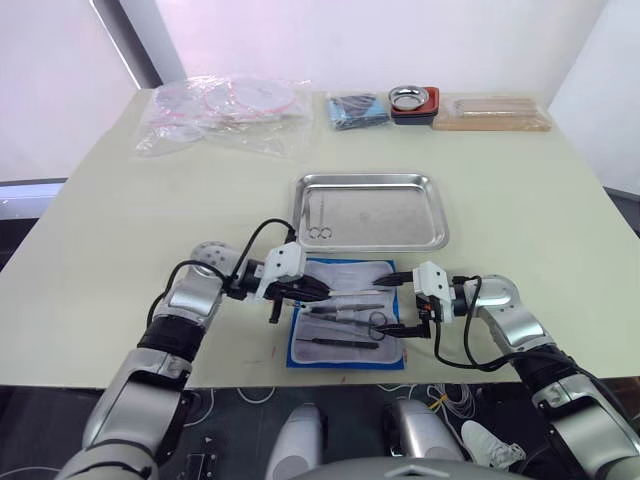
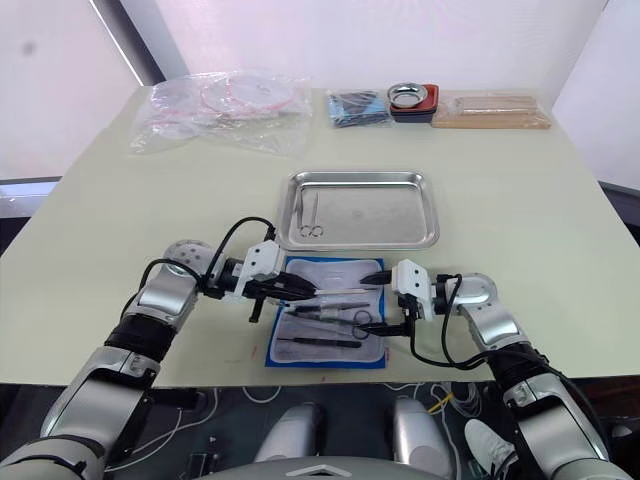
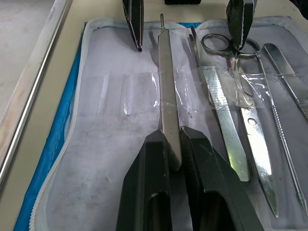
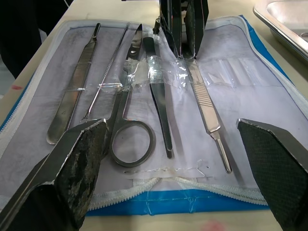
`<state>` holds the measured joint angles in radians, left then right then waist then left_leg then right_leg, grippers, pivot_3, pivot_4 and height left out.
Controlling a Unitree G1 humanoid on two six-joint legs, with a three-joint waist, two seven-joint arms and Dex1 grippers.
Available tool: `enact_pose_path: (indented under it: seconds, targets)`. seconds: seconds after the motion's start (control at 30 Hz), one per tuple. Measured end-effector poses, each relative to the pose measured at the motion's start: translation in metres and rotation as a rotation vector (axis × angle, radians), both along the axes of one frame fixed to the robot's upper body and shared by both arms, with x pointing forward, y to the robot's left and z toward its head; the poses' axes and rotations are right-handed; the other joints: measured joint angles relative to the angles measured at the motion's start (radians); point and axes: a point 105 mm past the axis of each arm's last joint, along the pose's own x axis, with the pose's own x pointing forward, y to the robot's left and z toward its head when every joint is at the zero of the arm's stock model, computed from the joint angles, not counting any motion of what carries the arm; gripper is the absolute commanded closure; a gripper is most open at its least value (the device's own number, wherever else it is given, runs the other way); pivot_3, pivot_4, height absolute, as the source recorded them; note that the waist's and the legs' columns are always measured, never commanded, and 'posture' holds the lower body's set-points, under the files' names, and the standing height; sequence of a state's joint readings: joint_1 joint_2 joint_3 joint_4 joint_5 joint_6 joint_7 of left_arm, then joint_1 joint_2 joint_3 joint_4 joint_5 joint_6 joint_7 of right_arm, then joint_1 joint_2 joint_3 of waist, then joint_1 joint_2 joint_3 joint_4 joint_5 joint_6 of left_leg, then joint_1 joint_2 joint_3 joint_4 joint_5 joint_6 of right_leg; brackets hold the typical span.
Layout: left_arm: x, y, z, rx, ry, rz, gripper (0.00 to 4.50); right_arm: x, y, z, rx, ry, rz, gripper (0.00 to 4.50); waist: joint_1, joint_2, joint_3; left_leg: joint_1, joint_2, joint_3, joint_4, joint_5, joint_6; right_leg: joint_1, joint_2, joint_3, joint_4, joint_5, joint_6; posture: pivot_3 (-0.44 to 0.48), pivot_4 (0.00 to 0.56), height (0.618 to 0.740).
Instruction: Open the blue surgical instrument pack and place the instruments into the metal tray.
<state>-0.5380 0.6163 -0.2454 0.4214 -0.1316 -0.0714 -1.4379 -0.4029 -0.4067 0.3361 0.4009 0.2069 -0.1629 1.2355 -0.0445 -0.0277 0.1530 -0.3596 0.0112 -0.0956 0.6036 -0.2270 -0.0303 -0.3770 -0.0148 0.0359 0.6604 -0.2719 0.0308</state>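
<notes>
Your blue surgical instrument pack [image 1: 346, 318] lies open at the near table edge, just before the metal tray [image 1: 371, 211], which already holds scissors [image 1: 319, 218]; bags [image 1: 225, 112] and a red-holder bowl [image 1: 412, 100] sit far back. L gripper [image 3: 173, 144] is clamped on a scalpel handle [image 3: 168, 96], its tip in plain view beyond the fingers. R gripper [image 4: 180, 139] gapes wide over the other instruments [image 4: 130, 110]; clear tape across them visible from wrist cams.

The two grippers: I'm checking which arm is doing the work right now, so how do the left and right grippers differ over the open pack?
The left gripper is shut on a flat scalpel handle, while the right gripper is open and holds nothing. The left one grips the tool at one end; the right one's fingers straddle the ringed scissors and neighbouring tools. Both hover over the pale lining of the blue surgical instrument pack.
</notes>
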Motion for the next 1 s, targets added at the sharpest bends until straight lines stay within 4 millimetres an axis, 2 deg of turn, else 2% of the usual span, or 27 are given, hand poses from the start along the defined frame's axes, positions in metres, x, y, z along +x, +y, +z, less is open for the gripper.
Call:
enact_pose_path:
  seconds: [0.27,0.8,1.0]
  targets:
    - [-0.002,0.017,0.010,0.077,0.012,0.021,4.46,0.000,0.000,0.000,-0.003,0.004,0.002,0.00,0.000,0.000,0.000,0.000,0.000,0.000,0.000,0.000,0.000,0.000,0.000,0.000,0.000,-0.001,-0.001,0.000,0.150,0.740]
    - [-0.005,0.026,0.029,0.189,0.027,0.037,4.46,0.001,0.003,0.000,-0.001,0.005,0.007,0.00,-0.003,0.000,0.001,0.000,0.003,0.000,0.000,0.000,0.000,-0.001,0.003,0.001,0.000,-0.002,-0.003,0.000,0.150,0.740]
    - [-0.008,0.036,0.037,0.243,0.038,0.047,4.46,0.001,0.005,0.000,0.001,0.004,0.009,0.00,-0.003,0.000,0.001,0.000,0.007,0.000,0.000,0.000,0.000,-0.001,0.007,0.001,0.000,-0.002,-0.003,0.000,0.150,0.740]
